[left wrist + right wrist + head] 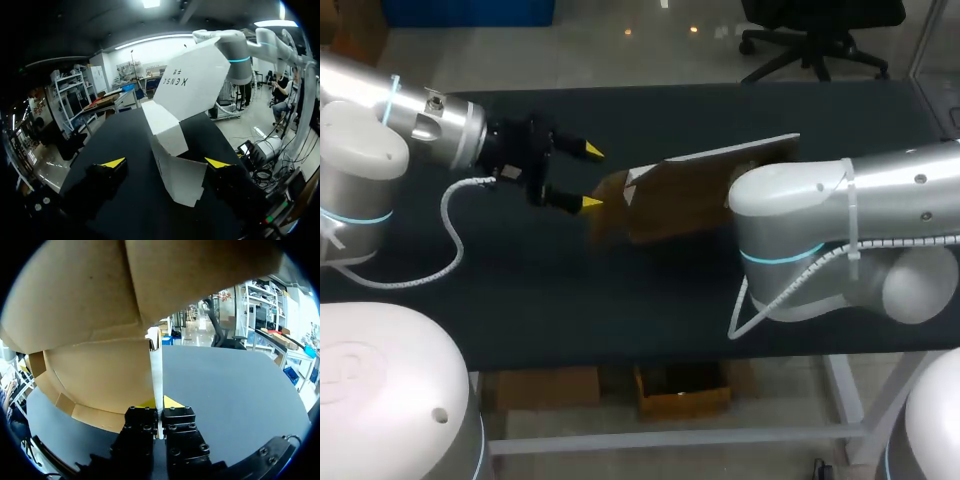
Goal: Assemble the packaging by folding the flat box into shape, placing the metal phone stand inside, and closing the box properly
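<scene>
Two hands are at one box. The right hand (pixel 160 402) is clenched on a thin wall of the box (pixel 685 195). The wall stands on edge between its two fingers. This hand holds the box up over the dark surface (pixel 620 300). The box is half folded and its flaps hang loose.

In the head view the long side of the box runs from about 8 o'clock to 2 o'clock. Its near end points at the left hand (pixel 590 178). That hand is released, with its fingers spread wide. The box lies at its 3 o'clock, just beside the yellow tips.

From the left wrist, the loose end flap hangs between the two open fingers. It cannot be told if it touches either one.

The left hand is free and is nearer to that loose end. So the next fold looks like its job, likely a push toward 3 o'clock with the right hand as the anchor
</scene>
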{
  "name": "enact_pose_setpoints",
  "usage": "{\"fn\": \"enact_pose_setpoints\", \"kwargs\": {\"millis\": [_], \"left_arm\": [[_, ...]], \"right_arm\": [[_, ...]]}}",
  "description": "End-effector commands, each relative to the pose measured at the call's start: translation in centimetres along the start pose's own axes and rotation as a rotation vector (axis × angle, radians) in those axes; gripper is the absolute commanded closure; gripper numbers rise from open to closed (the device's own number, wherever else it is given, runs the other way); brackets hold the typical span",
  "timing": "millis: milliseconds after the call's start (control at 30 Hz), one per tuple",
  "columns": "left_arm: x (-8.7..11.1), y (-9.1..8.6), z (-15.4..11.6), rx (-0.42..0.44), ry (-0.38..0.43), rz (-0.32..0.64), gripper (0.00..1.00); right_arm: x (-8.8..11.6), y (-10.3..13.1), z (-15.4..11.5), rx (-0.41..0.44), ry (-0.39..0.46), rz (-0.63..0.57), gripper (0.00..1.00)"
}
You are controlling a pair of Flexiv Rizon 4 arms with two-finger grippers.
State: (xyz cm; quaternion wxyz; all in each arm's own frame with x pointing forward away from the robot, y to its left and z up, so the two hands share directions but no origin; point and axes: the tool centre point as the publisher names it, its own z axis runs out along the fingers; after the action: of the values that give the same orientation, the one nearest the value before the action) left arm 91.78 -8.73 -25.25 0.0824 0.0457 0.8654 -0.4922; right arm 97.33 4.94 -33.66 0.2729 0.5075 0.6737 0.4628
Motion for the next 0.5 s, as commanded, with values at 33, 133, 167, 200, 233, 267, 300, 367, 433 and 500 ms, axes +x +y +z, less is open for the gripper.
{"fn": "enact_pose_setpoints", "kwargs": {"millis": [33,133,167,200,233,267,300,367,433,500], "left_arm": [[0.4,0.6,-1.4,-0.023,0.007,-0.007,0.0],[0.7,1.2,-2.1,-0.031,-0.003,-0.013,0.0],[0.8,1.3,-2.3,-0.032,-0.006,-0.012,0.0],[0.9,1.5,-2.5,-0.036,-0.012,-0.013,0.0],[0.9,1.6,-2.7,-0.04,-0.016,-0.015,0.0],[1.0,1.7,-2.8,-0.042,-0.017,-0.014,0.0],[1.0,1.8,-3.0,-0.046,-0.018,-0.012,0.0],[1.2,2.1,-3.2,-0.047,-0.014,-0.007,0.0],[1.3,2.3,-3.5,-0.05,-0.013,-0.003,0.0],[1.4,2.6,-3.7,-0.053,-0.013,-0.001,0.0]], "right_arm": [[-0.6,1.3,-0.5,0.088,0.227,-0.018,1.0],[-0.5,1.8,-0.5,0.119,0.26,-0.038,1.0],[-0.4,1.9,-0.5,0.127,0.271,-0.041,1.0],[-0.4,2.0,-0.4,0.14,0.285,-0.044,1.0],[-0.4,2.1,-0.2,0.155,0.289,-0.048,1.0],[-0.3,2.1,-0.1,0.164,0.303,-0.052,1.0],[-0.2,2.1,0.0,0.182,0.308,-0.057,1.0],[-0.1,2.2,0.2,0.208,0.311,-0.067,1.0],[-0.1,2.2,0.4,0.234,0.323,-0.069,1.0],[0.0,2.1,0.7,0.255,0.343,-0.068,1.0]]}}
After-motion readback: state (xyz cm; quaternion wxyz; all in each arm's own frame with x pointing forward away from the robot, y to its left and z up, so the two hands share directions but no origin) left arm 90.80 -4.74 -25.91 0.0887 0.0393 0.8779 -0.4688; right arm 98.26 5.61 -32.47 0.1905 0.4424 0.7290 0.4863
